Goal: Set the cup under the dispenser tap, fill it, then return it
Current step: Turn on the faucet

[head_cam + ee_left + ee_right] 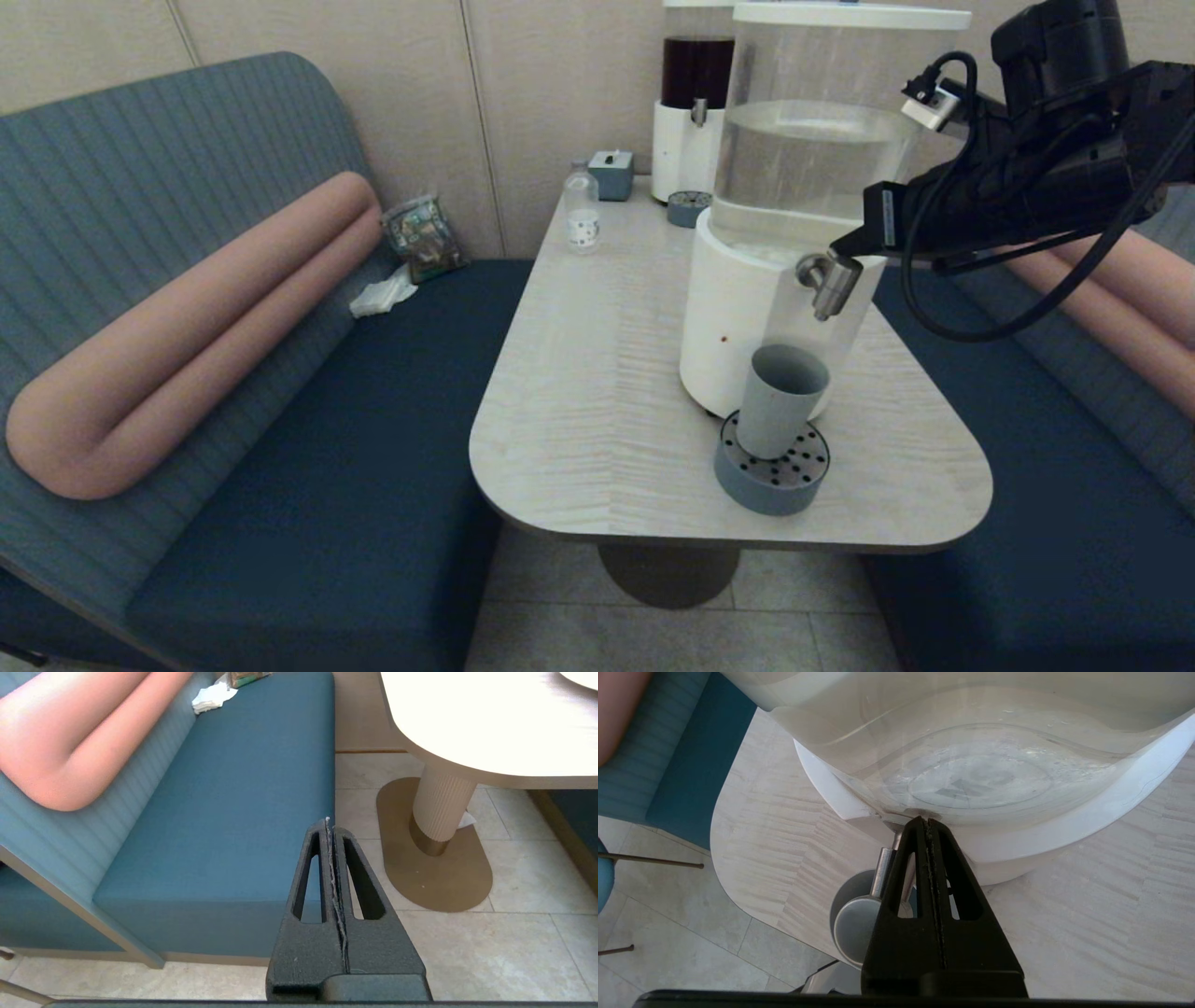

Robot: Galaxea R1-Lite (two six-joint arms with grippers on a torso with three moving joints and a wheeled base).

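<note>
My left pincer (pixel 329 826) hangs parked off the bench's left side, over the floor by the blue seat, its two fingers pressed flat together on nothing. It has no part in this step.

Going rightward along the bench (pixel 597 392): a small clear bottle (pixel 582 217) with a white label stands near the far edge, and I cannot tell whether anything is in it. Behind it sits the smaller dispenser (pixel 695 103), its tank holding a dark liquid, with its own little round tray in front.

Then comes the big white-based dispenser (pixel 747 317). Its clear tank (pixel 822 121) looks a bit over half full of clear liquid. The cup (pixel 782 399) stands upright on the perforated drip tray (pixel 773 471), right below the dispenser tap (pixel 828 280), mouth open upward. From the head view its inside looks empty, or at least I see no liquid surface in it.

My right pincer (pixel 927 822) is up at the tap, fingers closed tight together and gripping nothing, tips at the seam where tank meets white base, just above the tap's body.

So I judge the placing done and the filling just in hand. The next move calls for pressing or tilting the tap's lever with my closed tips, steadily enough to open the flow without shoving the dispenser, then watching the level so the cup does not overflow before I let go and carry it back.
</note>
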